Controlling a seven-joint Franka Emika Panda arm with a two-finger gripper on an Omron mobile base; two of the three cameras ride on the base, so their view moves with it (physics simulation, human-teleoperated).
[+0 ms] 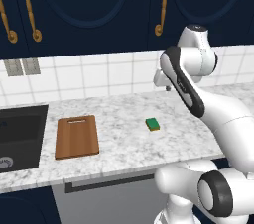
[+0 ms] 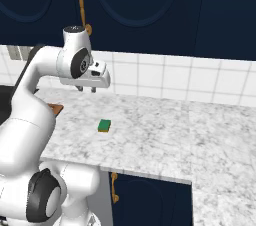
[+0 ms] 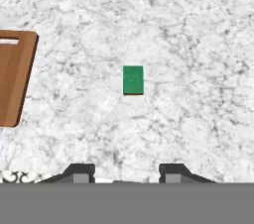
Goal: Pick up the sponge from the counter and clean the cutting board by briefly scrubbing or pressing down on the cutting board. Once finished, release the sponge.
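Gripper (image 3: pixel 126 173) spread wide, empty, above sponge (image 3: pixel 133 80). We judge sponge light, probably squashy; we pinch its long sides.

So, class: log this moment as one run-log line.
phase: approach | hand: open, above counter | sponge: on counter, untouched | cutting board: beside sink, bare
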